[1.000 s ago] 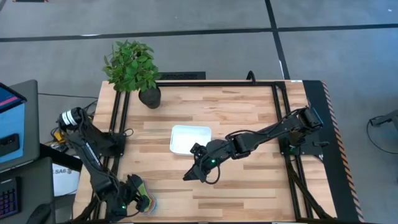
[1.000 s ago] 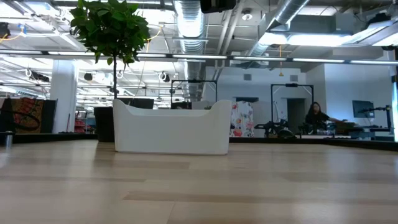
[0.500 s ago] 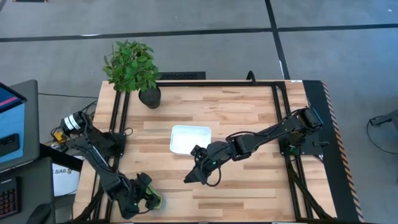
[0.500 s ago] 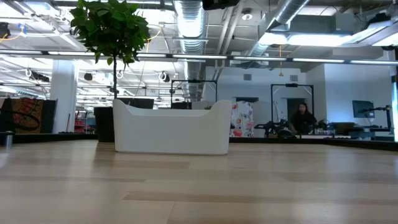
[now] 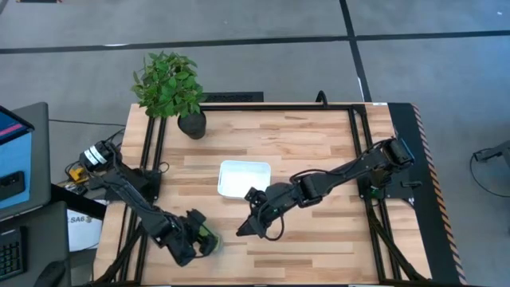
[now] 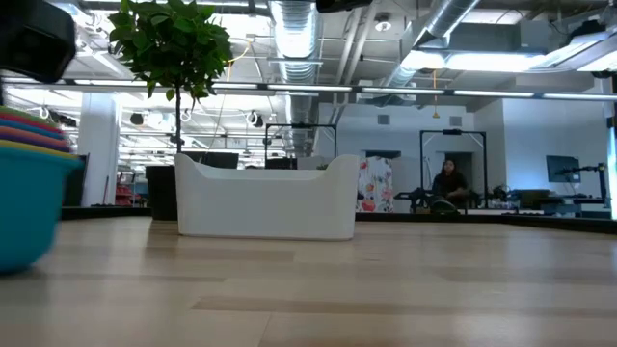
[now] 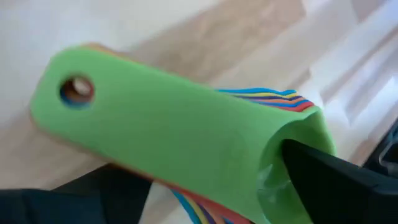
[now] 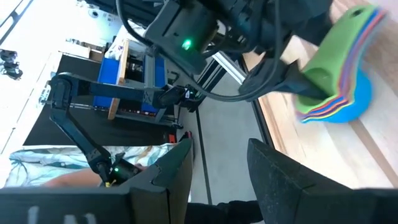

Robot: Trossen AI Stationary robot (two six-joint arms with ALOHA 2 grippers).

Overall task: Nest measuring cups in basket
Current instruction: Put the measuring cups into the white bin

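Note:
The measuring cups (image 5: 209,239) are nested in one stack, green on top and blue at the bottom, near the table's front left. The stack also shows at the low view's left edge (image 6: 29,183) and in the right wrist view (image 8: 339,68). My left gripper (image 5: 199,241) holds the stack with its fingers wide apart. The white basket (image 5: 245,178) stands at mid-table (image 6: 265,198). My right gripper (image 5: 241,231) hovers open just in front of the basket, with nothing between its fingers (image 8: 180,168). My left gripper has one finger (image 7: 329,186) down inside the top green cup's bowl (image 7: 280,168) and the other (image 7: 74,199) outside, under the stacked handles. It comes slanting down from the table's left. The green handle (image 7: 155,130) sticks out past the fingers. Whether the bottom cup touches the table, I cannot tell.
A potted plant (image 5: 169,84) stands at the table's far left corner, behind the basket in the low view (image 6: 172,43). Black frame rails run along the table's left and right sides. Bare wood lies between the stack and the basket.
My left gripper has carried the cup stack from the front left corner toward the table's right and far side, toward the basket, turning its wrist as it went. The stack has come into the low view at its left edge.

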